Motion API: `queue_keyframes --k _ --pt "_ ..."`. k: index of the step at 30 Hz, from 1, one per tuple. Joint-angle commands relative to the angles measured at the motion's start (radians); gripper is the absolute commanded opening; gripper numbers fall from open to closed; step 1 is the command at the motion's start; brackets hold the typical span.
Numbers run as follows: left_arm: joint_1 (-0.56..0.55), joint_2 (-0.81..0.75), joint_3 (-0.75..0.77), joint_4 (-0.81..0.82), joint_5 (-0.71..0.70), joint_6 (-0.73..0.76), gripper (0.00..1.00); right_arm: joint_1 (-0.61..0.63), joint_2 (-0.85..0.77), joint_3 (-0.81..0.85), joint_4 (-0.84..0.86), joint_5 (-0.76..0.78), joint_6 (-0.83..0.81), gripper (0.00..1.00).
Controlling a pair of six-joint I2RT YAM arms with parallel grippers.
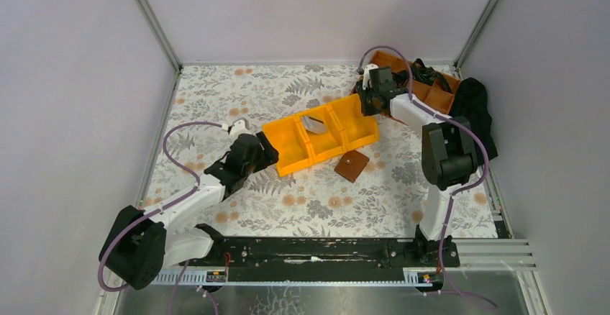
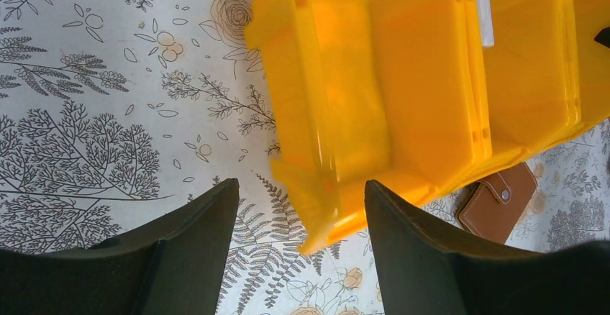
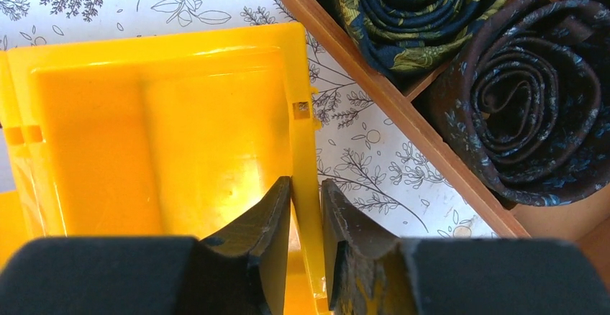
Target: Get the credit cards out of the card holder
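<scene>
Top view: a floral table cover lies between plain grey walls. A yellow bin sits mid-frame with one silvery credit card in its middle compartment. The brown card holder lies on the cover just below the bin.

Left wrist view: the left gripper has its fingers apart, with a corner of the bin between them.

Right wrist view: the right gripper is clamped on the bin's end wall. A wooden box holding rolled ties is at upper right.

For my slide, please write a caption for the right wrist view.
Right gripper pinching an end wall of the yellow bin, beside a wooden box of rolled ties.
</scene>
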Motion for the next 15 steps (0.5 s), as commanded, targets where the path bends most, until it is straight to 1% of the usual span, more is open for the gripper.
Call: queue_keyframes --k 1,9,15 --pt "-0.005 0.001 -0.007 0.050 0.008 0.014 0.72 0.001 -0.057 -0.028 0.020 0.018 0.031 0.16" --pt "-0.005 -0.003 -0.007 0.046 -0.002 0.017 0.73 0.002 -0.124 -0.091 0.030 0.011 0.079 0.07" --pt "-0.005 0.001 -0.010 0.049 -0.003 0.012 0.73 0.001 -0.201 -0.176 0.057 -0.007 0.117 0.07"
